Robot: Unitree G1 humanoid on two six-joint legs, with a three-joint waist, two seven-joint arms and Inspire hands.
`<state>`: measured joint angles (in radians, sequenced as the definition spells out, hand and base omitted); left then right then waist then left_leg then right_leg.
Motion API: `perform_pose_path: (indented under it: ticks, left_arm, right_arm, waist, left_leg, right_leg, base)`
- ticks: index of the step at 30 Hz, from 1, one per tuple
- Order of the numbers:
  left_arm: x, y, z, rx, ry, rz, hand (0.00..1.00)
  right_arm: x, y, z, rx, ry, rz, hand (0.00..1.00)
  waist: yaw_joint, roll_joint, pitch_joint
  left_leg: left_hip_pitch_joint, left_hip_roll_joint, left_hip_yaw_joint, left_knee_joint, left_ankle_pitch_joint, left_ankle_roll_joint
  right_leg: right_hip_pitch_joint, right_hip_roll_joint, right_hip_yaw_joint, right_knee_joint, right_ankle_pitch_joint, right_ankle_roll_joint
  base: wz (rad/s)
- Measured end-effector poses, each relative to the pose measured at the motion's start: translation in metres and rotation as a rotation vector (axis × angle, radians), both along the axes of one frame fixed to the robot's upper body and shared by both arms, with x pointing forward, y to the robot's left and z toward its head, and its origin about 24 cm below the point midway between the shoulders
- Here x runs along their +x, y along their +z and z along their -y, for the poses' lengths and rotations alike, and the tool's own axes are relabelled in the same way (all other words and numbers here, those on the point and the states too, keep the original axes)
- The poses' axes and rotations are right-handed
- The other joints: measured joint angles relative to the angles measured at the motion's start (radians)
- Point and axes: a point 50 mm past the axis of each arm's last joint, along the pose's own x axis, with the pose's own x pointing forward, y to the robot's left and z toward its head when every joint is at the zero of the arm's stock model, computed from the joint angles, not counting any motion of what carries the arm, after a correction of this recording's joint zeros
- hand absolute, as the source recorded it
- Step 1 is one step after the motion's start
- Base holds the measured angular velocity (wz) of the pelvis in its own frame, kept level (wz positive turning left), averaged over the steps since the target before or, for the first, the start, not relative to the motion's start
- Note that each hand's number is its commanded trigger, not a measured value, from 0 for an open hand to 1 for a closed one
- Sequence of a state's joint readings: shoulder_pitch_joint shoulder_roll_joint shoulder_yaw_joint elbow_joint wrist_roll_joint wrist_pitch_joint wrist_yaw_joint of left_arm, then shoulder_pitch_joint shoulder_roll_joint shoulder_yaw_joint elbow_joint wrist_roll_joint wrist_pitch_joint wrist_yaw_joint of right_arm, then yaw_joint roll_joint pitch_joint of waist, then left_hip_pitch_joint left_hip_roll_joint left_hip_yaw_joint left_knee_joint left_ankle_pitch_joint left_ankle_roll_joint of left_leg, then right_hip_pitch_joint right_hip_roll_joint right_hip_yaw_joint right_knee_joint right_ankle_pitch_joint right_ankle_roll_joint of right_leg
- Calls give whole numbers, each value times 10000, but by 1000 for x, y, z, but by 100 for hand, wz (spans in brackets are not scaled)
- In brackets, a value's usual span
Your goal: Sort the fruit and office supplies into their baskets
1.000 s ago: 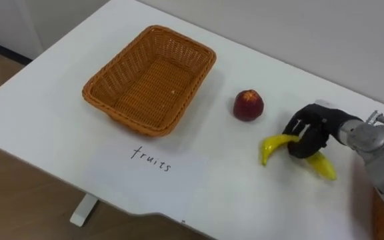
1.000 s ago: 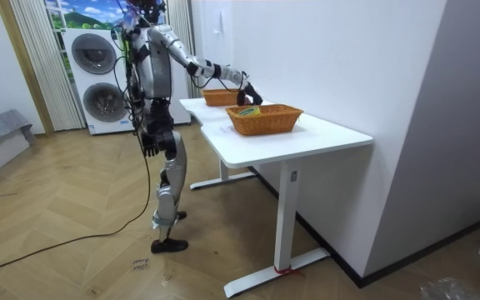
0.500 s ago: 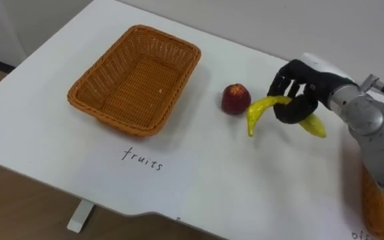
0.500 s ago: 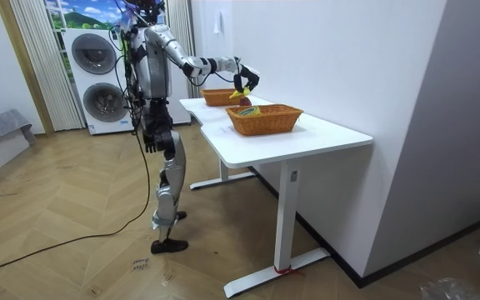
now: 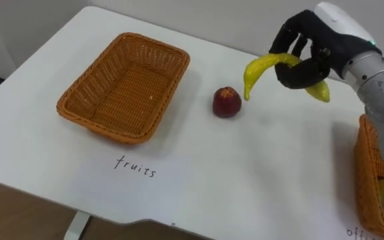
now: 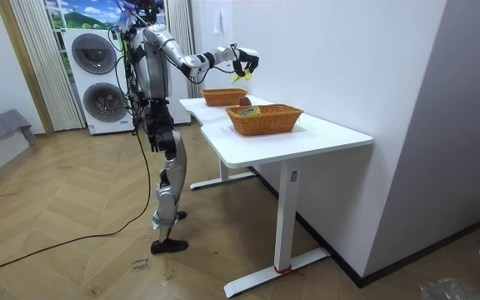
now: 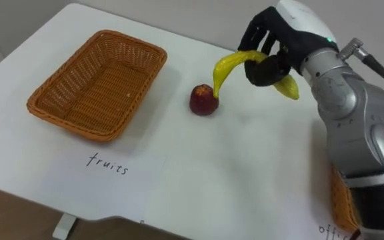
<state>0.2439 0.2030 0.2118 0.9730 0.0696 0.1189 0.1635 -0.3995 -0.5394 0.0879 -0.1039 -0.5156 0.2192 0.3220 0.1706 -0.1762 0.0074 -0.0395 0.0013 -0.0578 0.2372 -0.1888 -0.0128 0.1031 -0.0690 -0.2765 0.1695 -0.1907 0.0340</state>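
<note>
Banana (image 5: 259, 65) risen off table (image 5: 245, 173), right hand (image 5: 312, 53) curled round it, long axis sideways, stem end seemingly drooping left.

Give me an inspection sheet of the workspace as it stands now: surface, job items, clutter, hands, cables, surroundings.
Surface: white table with a handwritten paper label near its front edge.
Job's things: banana held up off the table; apple on the table, apart from the fruit basket, which is empty; second basket at the right edge, contents unclear.
Clutter: nothing seen.
Hands: right hand raised above the table, fingers curled round the banana; left hand hangs at the robot's side.
Cables: nothing seen on the table.
Surroundings: stacked washing machines behind the robot, wood floor, white wall behind the table.
</note>
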Motion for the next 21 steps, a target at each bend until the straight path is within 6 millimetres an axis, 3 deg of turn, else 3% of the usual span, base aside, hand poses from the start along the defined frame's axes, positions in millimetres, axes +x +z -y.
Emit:
perform_pose_path:
  ticks: [7,16,21]
  left_arm:
    - [-1,-2,6,-140,-6,5,0]
    - [0,-3,11,82,-860,-287,0]
    - [-6,-4,11,70,-895,-484,0]
  right_arm:
    - [-8,17,-14,-44,545,863,100]
    - [-6,10,-47,-423,945,1216,100]
    - [-2,5,-62,-196,1284,1200,100]
  waist:
    - [266,106,54]
    - [882,36,7]
    - [1307,-54,49]
  left_leg:
    - [92,-5,-1,-30,1,1]
    - [187,-33,-170,-116,31,5]
    - [289,-83,-363,-168,37,15]
  right_leg:
    - [87,2,-9,-2,0,0]
    - [154,0,-36,-4,-2,3]
    - [274,-22,-14,-11,-8,13]
  base:
    - [1]
    - [5]
    - [12]
